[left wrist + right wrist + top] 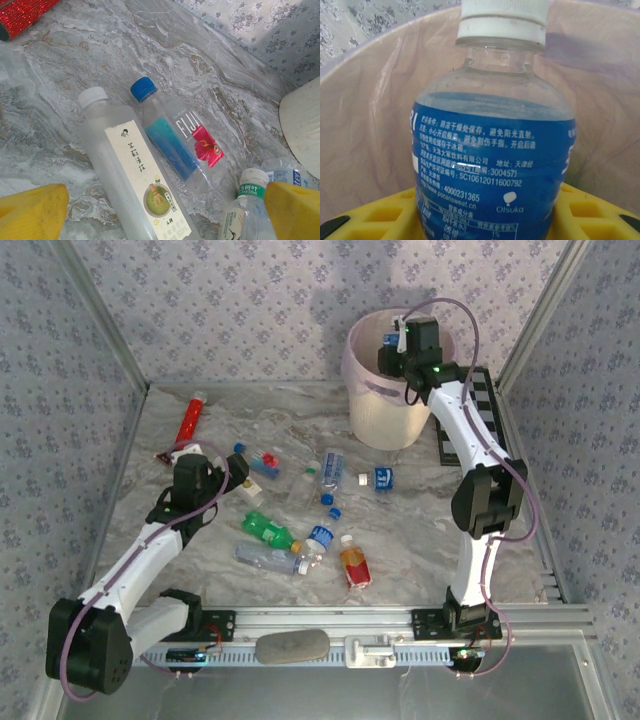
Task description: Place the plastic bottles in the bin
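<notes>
Right gripper (392,352) was letting go of a blue-labelled Pocari Sweat bottle (492,165) over the bin (372,410) at 1 o'clock on the table (420,530); left gripper (162,215), jaws spread, hovered above the Fiji bottle (182,142) at 9 o'clock

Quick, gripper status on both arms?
Left gripper: open, holding nothing.
Right gripper: letting go of a blue-labelled bottle, over the bin.
</notes>
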